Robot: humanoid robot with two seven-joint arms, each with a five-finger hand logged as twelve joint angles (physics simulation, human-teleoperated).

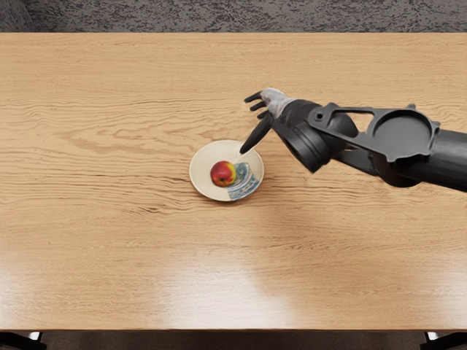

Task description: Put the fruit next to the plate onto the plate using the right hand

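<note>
A wide wooden bench (109, 146) fills almost the whole frame, its grain running from side to side, with a strip of grey speckled floor (219, 14) along the top edge. Just below the centre of the frame sits a round cream plate (204, 164), with a blue-patterned patch on its lower right part. The fruit (223, 173), red with a yellow blush and about the shape of an apple, lies on the plate near its middle, at the left edge of the blue patch, and nothing grips it. The right arm (394, 142), dark grey and black with a large round joint, comes in from the right edge at mid-height and slants up and left towards the centre. At its end the right robot hand (264, 111) hovers just up and right of the plate, its fingers (252, 97) spread apart and holding nothing. Three short dark fingertips point left, and one longer digit (252, 138) slants down and left, its tip over the plate's upper right rim and near the fruit but apart from it. The pale grey back of the hand shows above the fingers.
</note>
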